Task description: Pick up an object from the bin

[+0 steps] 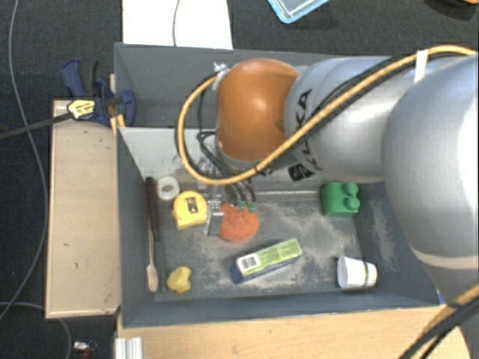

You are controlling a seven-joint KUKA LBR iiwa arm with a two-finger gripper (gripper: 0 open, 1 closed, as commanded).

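My gripper (227, 199) hangs low at the back middle of the bin, under the arm's orange cover. It is directly above and touching or nearly touching an orange-red rounded toy fruit (239, 226) with a green top. A yellow tape measure (189, 209) lies just left of the gripper. A small white tape roll (168, 187) sits behind the tape measure. The view does not show anything held.
A green tube with a white label (268, 259) lies in front of the fruit. There is a green block (340, 198) at the back right, a white bottle (356, 272) front right, a yellow lump (179, 278) front left and a long brush (150, 230) along the left wall.
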